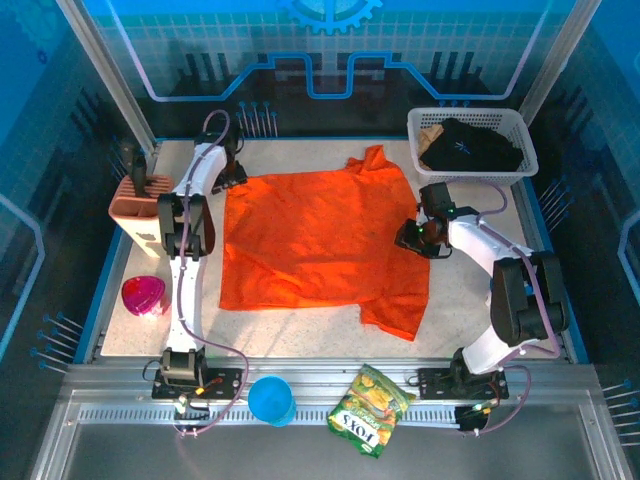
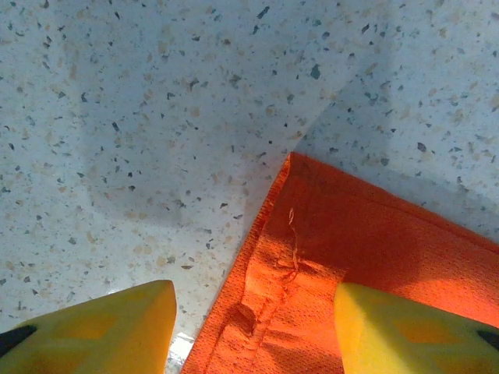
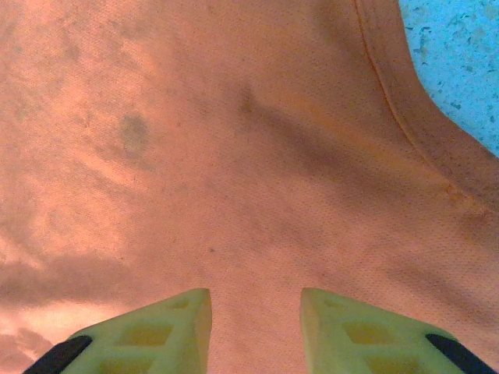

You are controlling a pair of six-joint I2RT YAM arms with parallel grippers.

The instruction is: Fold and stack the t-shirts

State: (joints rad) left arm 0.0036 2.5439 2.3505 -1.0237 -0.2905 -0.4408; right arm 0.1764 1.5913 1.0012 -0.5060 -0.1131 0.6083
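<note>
The orange t-shirt (image 1: 315, 240) lies spread flat on the speckled table, its collar toward the far right. My left gripper (image 1: 232, 174) stands at the shirt's far left corner. In the left wrist view that gripper (image 2: 256, 302) is open: one yellow finger (image 2: 117, 327) is over bare table, the other (image 2: 405, 331) over the orange hem (image 2: 312, 234). My right gripper (image 1: 411, 238) is low over the shirt's right edge. In the right wrist view it (image 3: 255, 305) is open, with flat orange cloth (image 3: 234, 156) between its fingers. A black t-shirt (image 1: 470, 145) lies bunched in the white basket (image 1: 420, 122).
A brown tool holder (image 1: 140, 205) and a pink container (image 1: 143, 295) stand along the table's left side. A blue cup (image 1: 270, 400) and a green-yellow snack bag (image 1: 370, 410) rest on the near rail. Bare table (image 2: 156, 117) lies beyond the shirt's corner.
</note>
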